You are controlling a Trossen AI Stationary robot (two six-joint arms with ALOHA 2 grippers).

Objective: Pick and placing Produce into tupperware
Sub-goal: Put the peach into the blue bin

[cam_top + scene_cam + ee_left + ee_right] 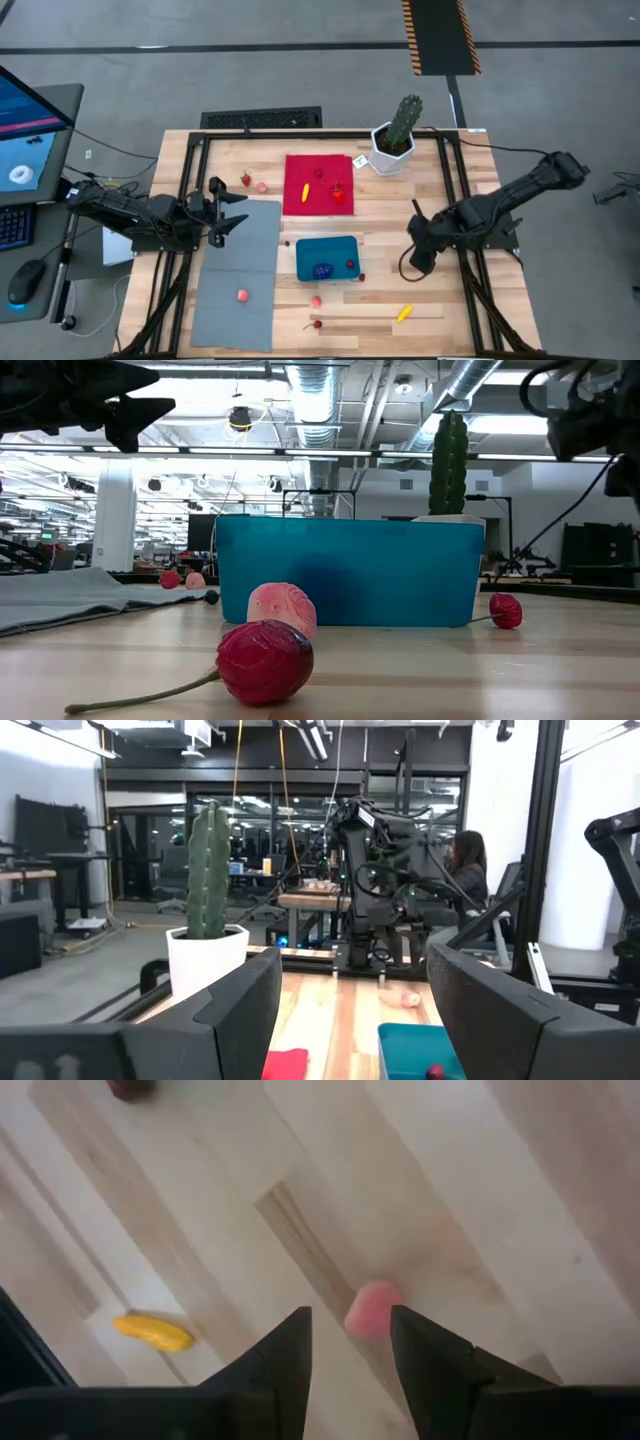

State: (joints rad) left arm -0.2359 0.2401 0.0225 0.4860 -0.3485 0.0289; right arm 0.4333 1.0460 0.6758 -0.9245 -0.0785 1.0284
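Both claws gape, empty – right claw (348, 1348) above rounded pink piece (372, 1309) on smooth wood.

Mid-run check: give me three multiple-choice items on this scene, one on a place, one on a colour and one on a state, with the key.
1. Where does the dark blue cluster lie?
A. on the floor
B. in the tupperware
C. hanging from an arm

2. What colour is the single piece on the grey mat?
A. yellow
B. pink
C. green

3. How does the left end effector stand?
A. open and empty
B. shut on a strawberry
C. shut on a cherry

Key:
1 B: the high view shows the cluster inside the teal walls.
2 B: the lone piece on the mat is pink in the high view.
3 A: in the left wrist view its fingers stand wide apart with nothing between them.
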